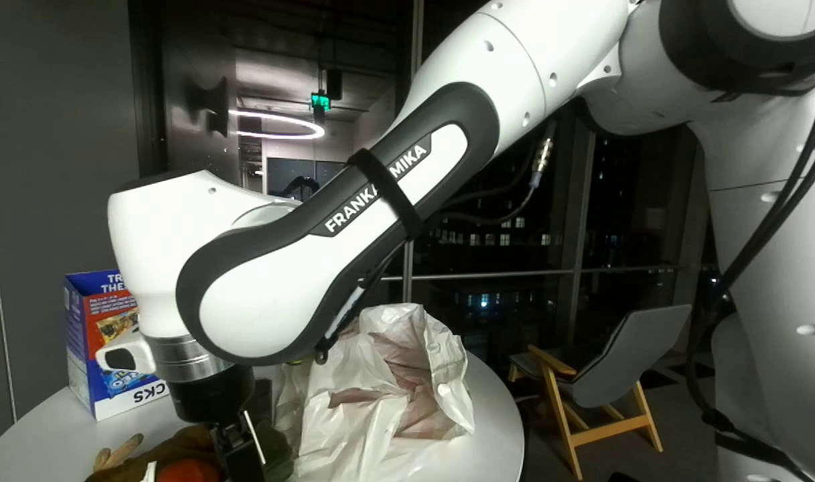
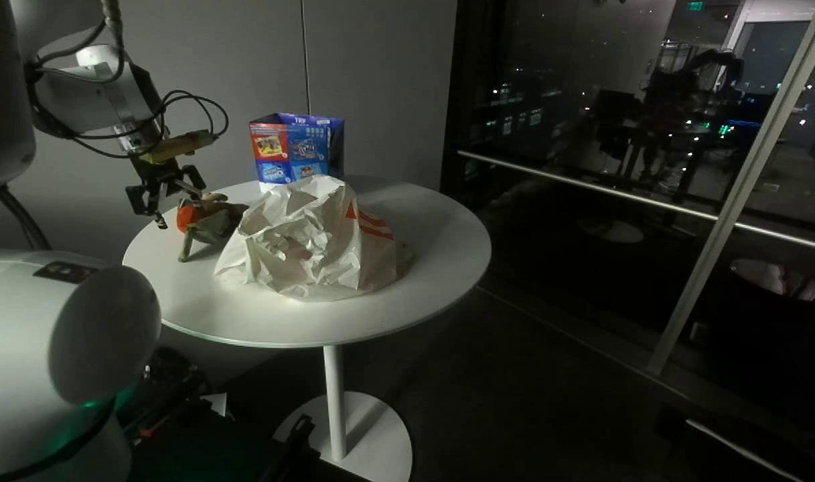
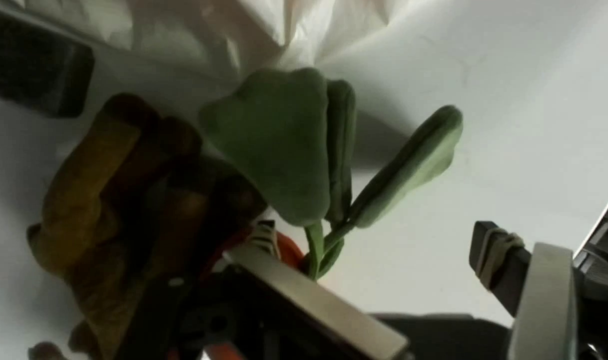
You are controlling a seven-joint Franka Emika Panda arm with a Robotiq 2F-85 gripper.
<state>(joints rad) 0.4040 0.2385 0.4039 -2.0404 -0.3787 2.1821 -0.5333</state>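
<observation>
My gripper (image 3: 377, 244) is open, with rubber bands round its fingertips and green plush and white table in view between them. In the wrist view one finger overlaps an orange-red plush piece (image 3: 290, 250) with green plush leaves (image 3: 279, 140); I cannot tell whether they touch. A brown plush toy (image 3: 91, 200) lies beside it. In an exterior view the gripper (image 2: 178, 206) is just above the table's edge, beside the orange-red piece (image 2: 187, 215) and green leaves (image 2: 213, 226). In an exterior view the gripper (image 1: 238, 445) partly hides the brown toy (image 1: 193, 440); its fingertips are out of frame.
A crumpled white plastic bag (image 1: 360, 415) stands beside the toys on the round white table (image 2: 440, 248). A blue and red printed box (image 2: 293, 150) stands at the back. A dark block (image 3: 29, 65) lies near the bag. A grey chair (image 1: 638, 348) stands beyond the table.
</observation>
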